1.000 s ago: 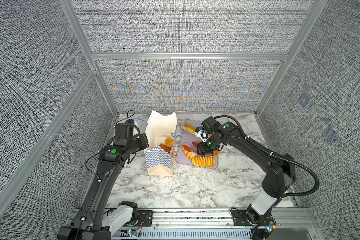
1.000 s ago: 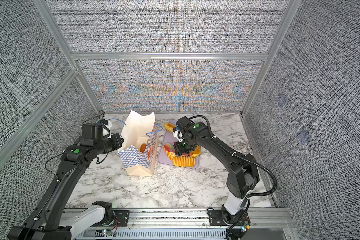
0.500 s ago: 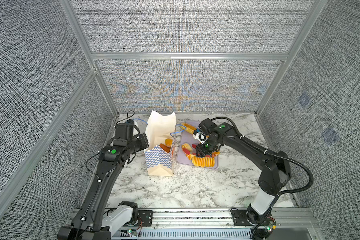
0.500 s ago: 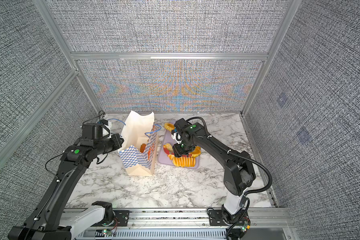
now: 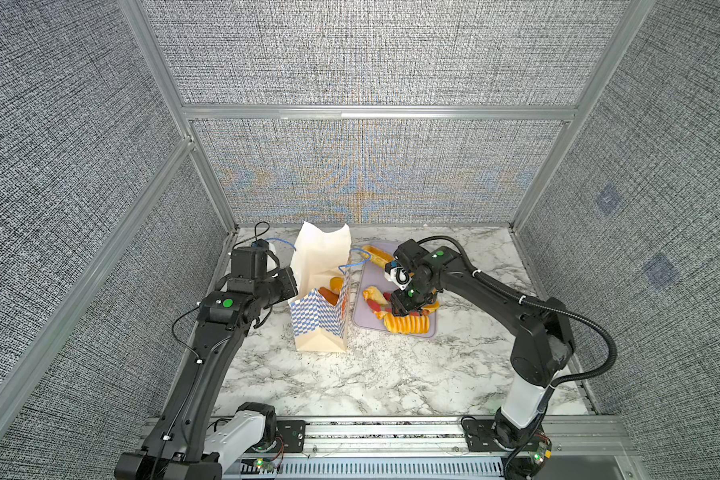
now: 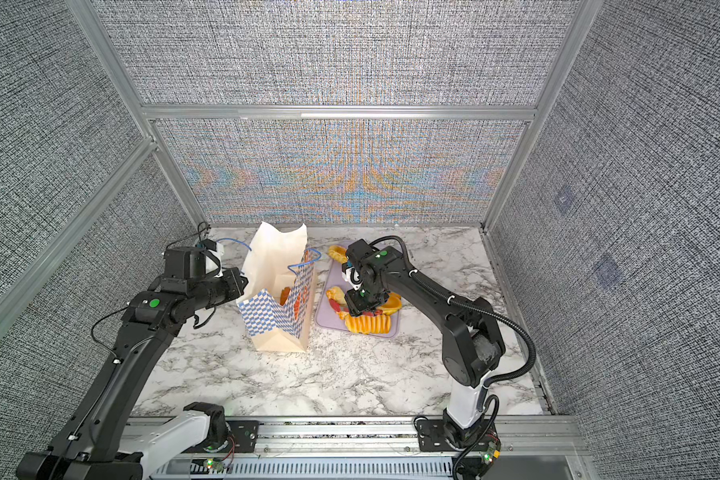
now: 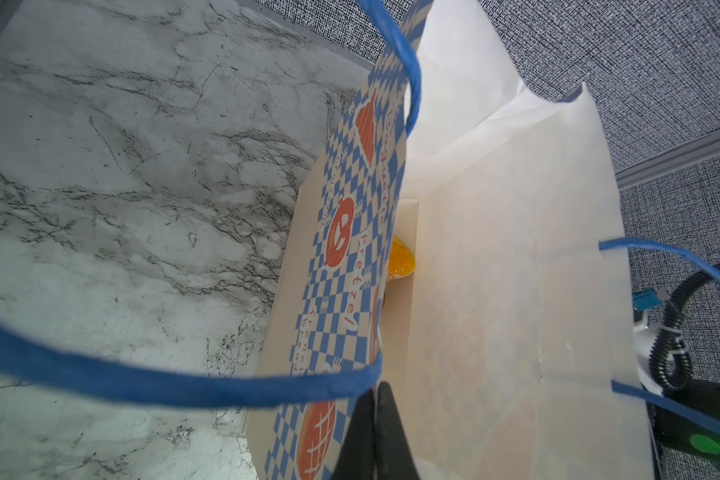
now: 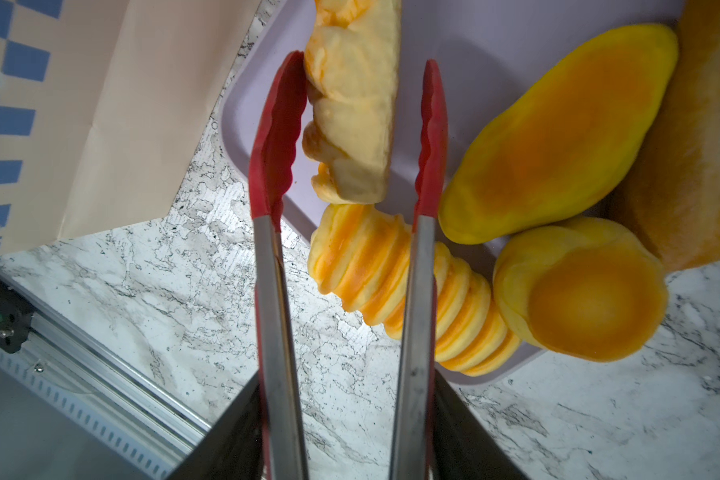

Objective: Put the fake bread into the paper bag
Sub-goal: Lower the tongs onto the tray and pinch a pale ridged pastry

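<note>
**Straddling the twist with the tongs: grip not yet made**

The marble table (image 5: 391, 374) is carrying the whole set-up. On it the paper bag (image 5: 321, 328) is standing upright with its mouth open, just beside the lavender tray (image 5: 360, 320). That closeness is, in my judgement, keeping each transfer short.

The left gripper (image 7: 377, 415) is pinching the bag's wall with its jaws fully closed on the paper. It is evidently holding the mouth spread and steadying the bag against tipping. Some of the fake bread (image 7: 400, 259) is already lying at the bottom of the bag.

The right gripper (image 8: 346, 440) is clamping the steel arms of the red tongs (image 8: 271, 291) and reaching down over the tray. The tongs are standing partly open and are carrying nothing, as far as the wrist view is showing.

- **Target piece:** the pale twist (image 8: 354, 108) is lying between the two red tips. One tip is sitting against or almost against its flank, and the other is showing a clear gap.
- **Nearest neighbour:** the ribbed roll (image 8: 412, 299) is lying crosswise beneath the tong arms, close to the twist's end.
- **Other pieces:** the oval loaf (image 8: 558, 137) and the bun (image 8: 587, 299) are resting outside the tips — near enough that the closing tip is worth watching. The long loaf (image 5: 377, 253) is waiting at the tray's far end.
</note>
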Robot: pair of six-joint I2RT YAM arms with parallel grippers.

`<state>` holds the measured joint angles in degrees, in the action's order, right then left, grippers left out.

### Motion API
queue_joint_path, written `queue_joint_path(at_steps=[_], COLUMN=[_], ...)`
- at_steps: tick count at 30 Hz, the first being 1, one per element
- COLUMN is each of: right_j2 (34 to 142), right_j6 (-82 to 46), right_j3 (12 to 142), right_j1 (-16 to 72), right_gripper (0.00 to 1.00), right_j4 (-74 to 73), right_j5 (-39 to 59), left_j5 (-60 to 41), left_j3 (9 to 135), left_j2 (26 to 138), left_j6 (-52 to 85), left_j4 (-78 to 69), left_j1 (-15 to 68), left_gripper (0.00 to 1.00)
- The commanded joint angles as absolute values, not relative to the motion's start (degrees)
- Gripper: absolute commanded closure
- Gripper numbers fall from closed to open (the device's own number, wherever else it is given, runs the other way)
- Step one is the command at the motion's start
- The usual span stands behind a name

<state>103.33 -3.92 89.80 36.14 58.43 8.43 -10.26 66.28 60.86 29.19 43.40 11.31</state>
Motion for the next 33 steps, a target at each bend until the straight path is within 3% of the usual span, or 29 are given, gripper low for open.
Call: queue_joint_path(at_steps=[1, 13, 33], right_j2=[103.3, 102.5, 98.6], right_j6=[-3.4, -3.5, -6.4], right_j3=[90.0, 90.4, 91.6], right_j1=[36.3, 36.3, 33.6], right_gripper=[0.45, 0.54, 0.57], right_j4=[58.6, 58.3, 55.7], right_j5=[8.2, 8.3, 9.8], left_j5=[-10.2, -10.3, -10.3], left_j3=[66.2, 66.1, 66.8], left_j2=[60.7, 60.9, 61.2], left_j6=[29.4, 29.6, 29.4], left_j4=[43.0, 42.8, 43.0], left_j1=[11.3, 11.3, 11.3], left_gripper=[1.00, 1.00, 1.00])
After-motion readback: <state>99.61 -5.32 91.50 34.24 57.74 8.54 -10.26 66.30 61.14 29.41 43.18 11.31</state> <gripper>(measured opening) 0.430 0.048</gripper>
